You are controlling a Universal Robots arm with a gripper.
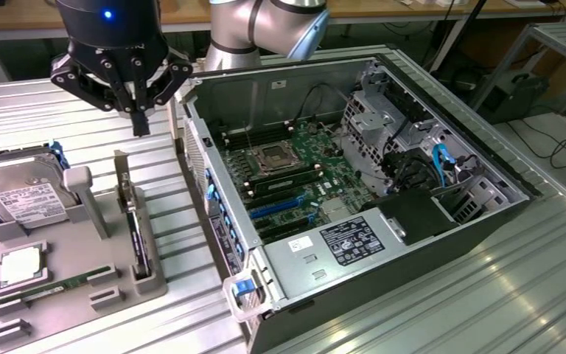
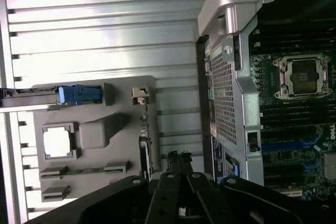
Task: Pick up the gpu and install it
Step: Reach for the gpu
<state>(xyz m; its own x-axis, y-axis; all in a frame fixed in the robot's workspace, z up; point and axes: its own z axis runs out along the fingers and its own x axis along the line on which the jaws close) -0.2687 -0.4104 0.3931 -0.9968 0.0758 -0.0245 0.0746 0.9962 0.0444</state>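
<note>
One ribbed worktop [image 1: 519, 280] carries one open computer case [image 1: 263, 96], standing beside the pincer [image 1: 141, 124]. One grey holder tray [image 1: 71, 247] lies below the pincer. One gpu [image 1: 133, 228] stands on edge in that tray, beneath the pincer, untouched. The pincer's fingers are pressed together, holding nothing.
</note>
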